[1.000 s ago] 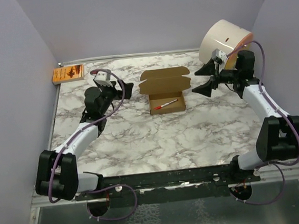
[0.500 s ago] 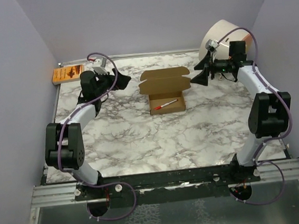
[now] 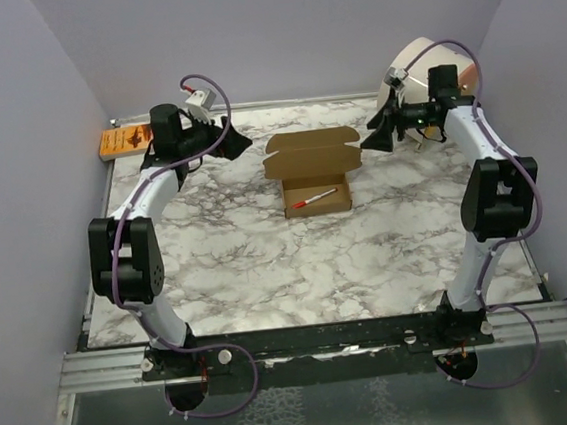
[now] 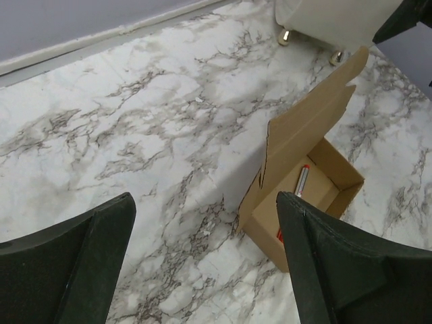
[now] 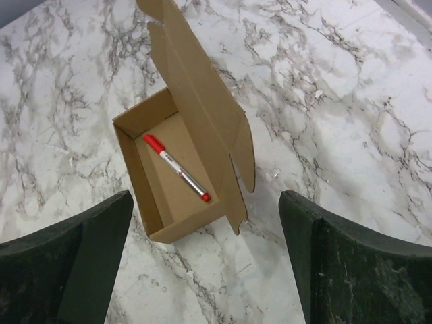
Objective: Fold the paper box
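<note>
Left gripper (image 3: 240,143) is spread wide with nothing between its fingers, raised over the far-left part of the table (image 3: 268,264) and aimed toward the middle. Right gripper (image 3: 374,131) is likewise wide and empty, raised at the far right and aimed inward. Neither touches anything. Between the two, apart from both, the box (image 3: 314,159) sits on the marbled top toward the far middle. It is plain brown cardboard: the tray is formed with four walls up, and the lid stands open off the far wall with its notched end tabs unfolded. A white pen (image 3: 313,199) with a red cap lies slantwise on the tray floor. Just behind the right gripper, in the far-right corner, is a big white cylinder (image 3: 424,58). An orange packet (image 3: 128,139) lies flat in the far-left corner, near the left arm.
</note>
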`<act>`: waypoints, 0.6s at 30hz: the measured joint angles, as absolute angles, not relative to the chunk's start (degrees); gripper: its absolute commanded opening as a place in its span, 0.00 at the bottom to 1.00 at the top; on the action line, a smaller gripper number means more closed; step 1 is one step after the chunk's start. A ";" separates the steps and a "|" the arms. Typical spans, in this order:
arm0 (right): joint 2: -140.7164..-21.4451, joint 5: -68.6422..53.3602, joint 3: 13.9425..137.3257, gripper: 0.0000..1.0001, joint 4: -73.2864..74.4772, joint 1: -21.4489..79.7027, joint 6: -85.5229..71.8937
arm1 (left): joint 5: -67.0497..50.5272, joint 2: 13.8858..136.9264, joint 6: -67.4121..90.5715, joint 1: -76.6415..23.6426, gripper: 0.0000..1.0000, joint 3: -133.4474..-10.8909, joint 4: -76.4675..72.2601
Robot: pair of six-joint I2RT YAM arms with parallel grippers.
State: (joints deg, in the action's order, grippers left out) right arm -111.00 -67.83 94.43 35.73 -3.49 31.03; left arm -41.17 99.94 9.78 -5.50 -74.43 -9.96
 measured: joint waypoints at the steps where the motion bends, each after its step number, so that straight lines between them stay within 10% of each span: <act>1: -111.79 -67.61 95.42 0.85 36.75 -3.49 31.35 | -41.87 100.07 9.10 -5.37 0.86 -74.41 -9.26; 18: -123.20 -66.67 101.91 0.58 44.80 -3.03 35.20 | -53.30 109.12 10.94 -3.20 0.76 -74.39 -10.96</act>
State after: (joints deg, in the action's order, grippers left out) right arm -123.20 -66.67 101.91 44.80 -3.03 35.20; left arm -53.30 109.12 10.94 -3.20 -74.39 -10.96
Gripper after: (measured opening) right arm 0.620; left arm 0.789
